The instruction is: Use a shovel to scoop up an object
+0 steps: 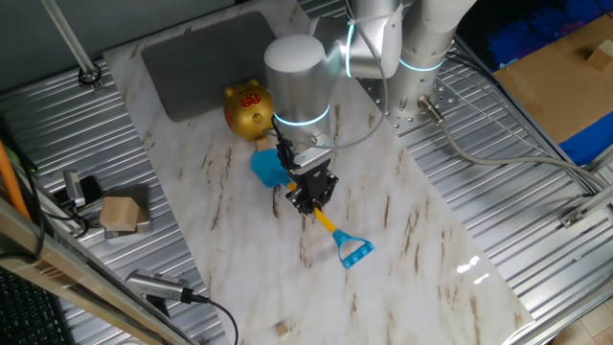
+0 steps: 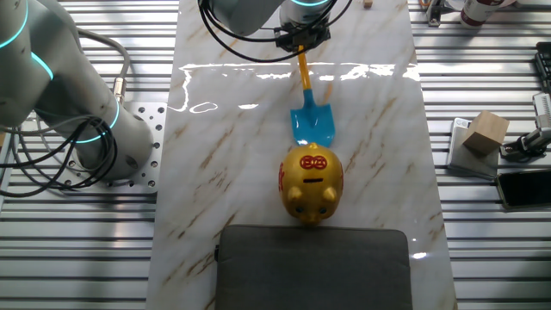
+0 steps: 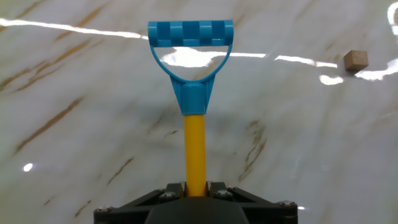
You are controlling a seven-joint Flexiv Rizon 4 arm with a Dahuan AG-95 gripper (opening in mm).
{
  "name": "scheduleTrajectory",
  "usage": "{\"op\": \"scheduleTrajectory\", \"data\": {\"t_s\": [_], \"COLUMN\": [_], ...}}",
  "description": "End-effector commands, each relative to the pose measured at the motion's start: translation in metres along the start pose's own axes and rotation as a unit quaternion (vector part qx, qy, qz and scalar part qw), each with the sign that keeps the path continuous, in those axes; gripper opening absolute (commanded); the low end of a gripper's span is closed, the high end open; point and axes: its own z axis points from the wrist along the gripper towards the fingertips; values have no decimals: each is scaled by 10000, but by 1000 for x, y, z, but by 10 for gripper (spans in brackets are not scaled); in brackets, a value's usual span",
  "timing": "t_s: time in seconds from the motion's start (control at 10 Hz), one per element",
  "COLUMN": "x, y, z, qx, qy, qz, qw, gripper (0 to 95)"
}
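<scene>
The shovel is held just above the marble table with its light-blue blade (image 1: 269, 169) next to the gold pig bank and its blue D-shaped end (image 1: 355, 252) pointing toward the table's near edge. My gripper (image 1: 310, 196) is shut on the yellow shaft (image 3: 194, 152), mid-length. In the other fixed view the blade (image 2: 312, 125) sits just behind the pig, and the gripper (image 2: 301, 36) holds the shaft above it. The hand view shows the D-shaped end (image 3: 190, 46) ahead. The tiny tan cube (image 3: 356, 60) lies to its far right; it also shows near the front edge (image 1: 282, 329).
A gold pig bank (image 1: 247, 108) stands right behind the blade. A grey pad (image 1: 206, 59) lies behind it. A larger tan block (image 1: 122, 213) sits off the marble on the ridged metal at the left, among cables.
</scene>
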Motion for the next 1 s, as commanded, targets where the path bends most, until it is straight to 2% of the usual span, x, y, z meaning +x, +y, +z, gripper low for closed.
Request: {"op": "scheduleTrajectory", "data": {"t_s": [0.1, 1.0], "x": [2, 6], "y": [1, 1], "z": [-1, 3], "qx": [-7, -13], "qy": [40, 71], "qz": [-16, -74], "qw": [10000, 9999], "gripper": [0, 0]}}
